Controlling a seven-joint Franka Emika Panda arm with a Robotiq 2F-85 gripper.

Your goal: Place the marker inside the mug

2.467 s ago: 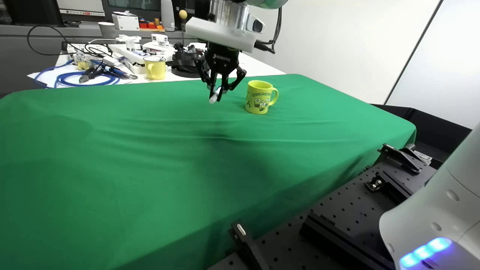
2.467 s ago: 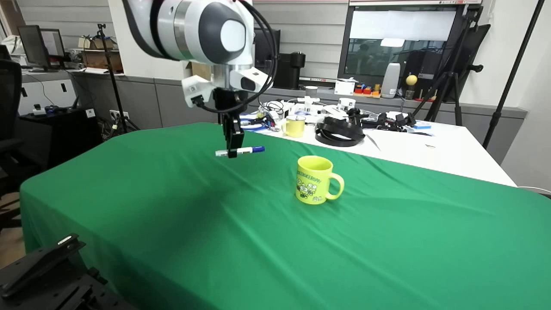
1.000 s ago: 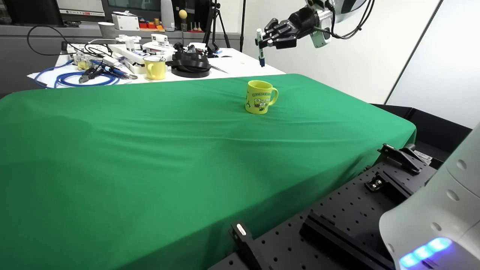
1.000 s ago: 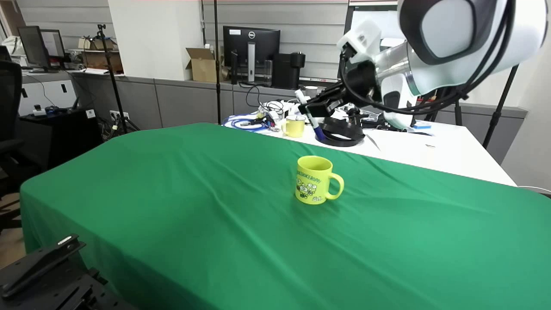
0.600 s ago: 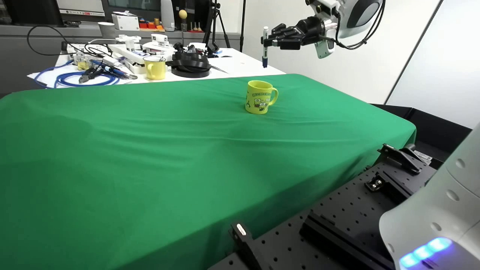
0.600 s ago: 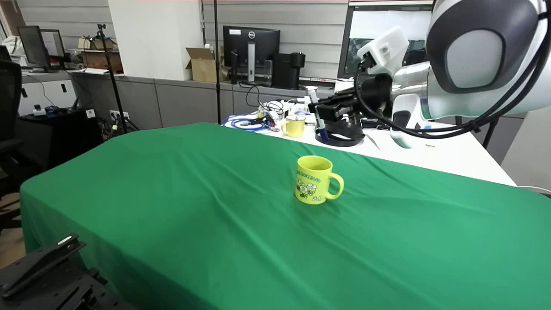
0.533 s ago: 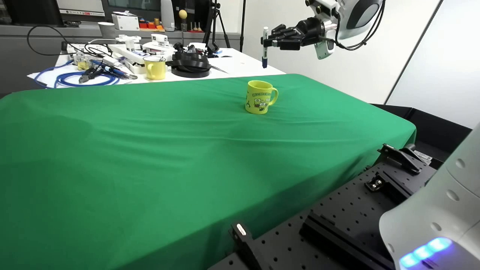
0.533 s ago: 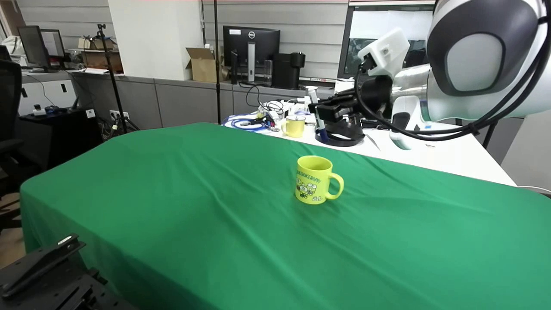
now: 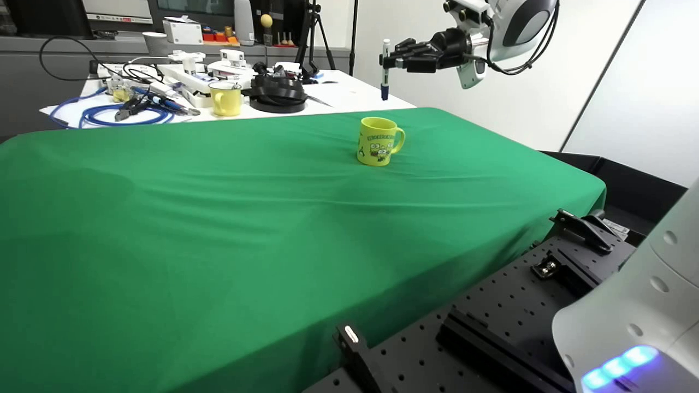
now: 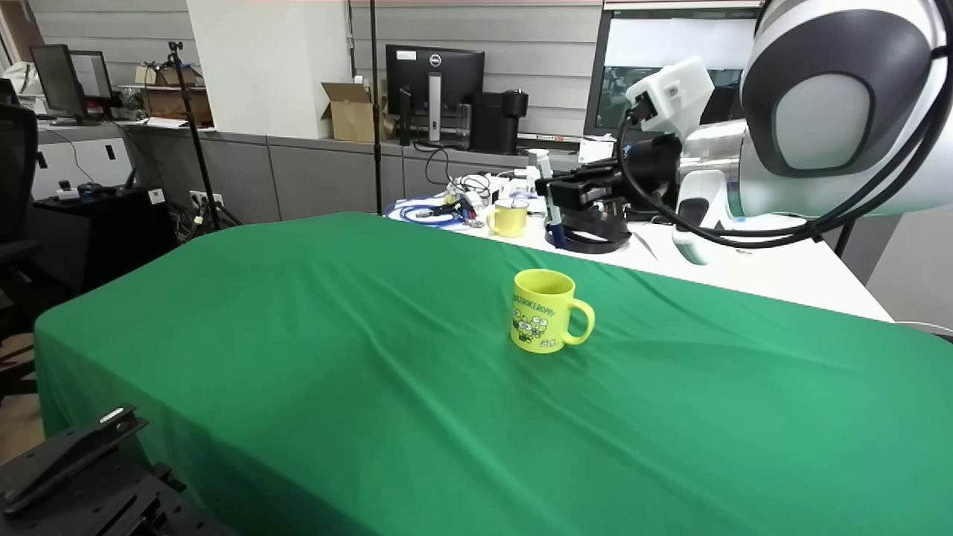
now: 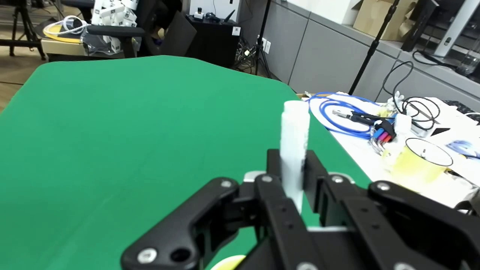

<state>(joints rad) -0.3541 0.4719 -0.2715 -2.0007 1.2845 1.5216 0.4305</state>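
The marker (image 9: 385,77) is white with a dark blue end pointing down. It stands nearly upright in the gripper (image 9: 389,61), leaning slightly in an exterior view (image 10: 553,214). The gripper, also in that exterior view (image 10: 549,192), lies about level and is shut on the marker. The yellow mug (image 9: 374,144) stands upright on the green cloth, handle to the right, and shows in both exterior views (image 10: 537,316). The marker's blue tip is above the mug's rim, apart from it. In the wrist view the marker (image 11: 294,135) sits between the fingertips (image 11: 292,168); only a bit of mug rim (image 11: 227,263) shows.
The green cloth (image 9: 218,218) covers the table. A white table (image 10: 782,260) behind bears a paler yellow mug (image 10: 509,218), blue cables (image 9: 128,113), black straps (image 9: 276,93) and other gear. A black perforated base plate (image 9: 491,316) lies at the near edge.
Since 2.5 s ago the gripper swung from pointing down to level, rose and moved right in both exterior views, turning the marker from lying flat to upright. In the last half second it sank very slightly.
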